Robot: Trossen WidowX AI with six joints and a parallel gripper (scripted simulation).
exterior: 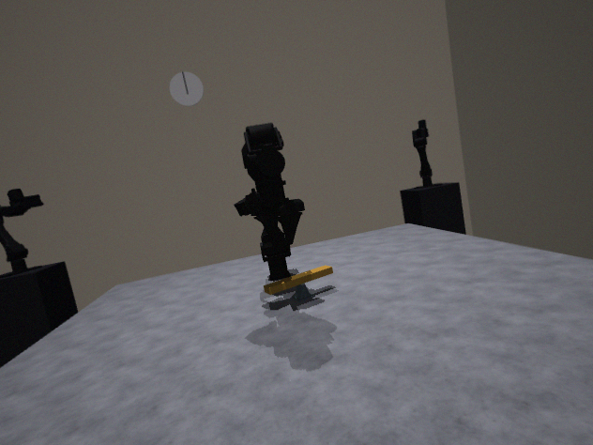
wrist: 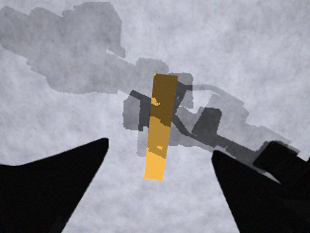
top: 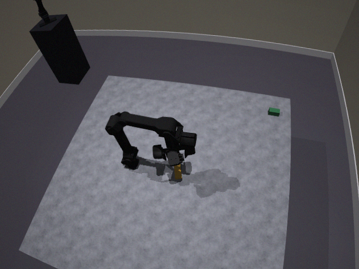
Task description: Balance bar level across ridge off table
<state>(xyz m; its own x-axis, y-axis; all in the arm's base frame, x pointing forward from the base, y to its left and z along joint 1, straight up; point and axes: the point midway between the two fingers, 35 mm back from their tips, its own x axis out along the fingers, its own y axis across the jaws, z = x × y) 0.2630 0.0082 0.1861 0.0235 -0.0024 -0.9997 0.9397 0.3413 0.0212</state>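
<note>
The orange-yellow bar [top: 178,173] [exterior: 311,274] [wrist: 160,123] lies across the dark teal ridge [exterior: 301,292]. In the exterior view it runs about parallel to its shadow and looks level, with both ends off the table. The bar hides the ridge in the wrist view. My gripper [top: 178,159] [exterior: 283,241] [wrist: 160,148] is wide open and empty, above the bar. In the wrist view the fingertips stand well apart on either side of the bar, touching nothing. The arm covers one end of the bar in the top view.
A small green block [top: 274,111] lies far off near the table's corner. Dark pedestals [top: 59,54] [exterior: 433,206] with other arms stand beyond the table [top: 162,231] [exterior: 431,359]. Shadows of my arm fall around the bar.
</note>
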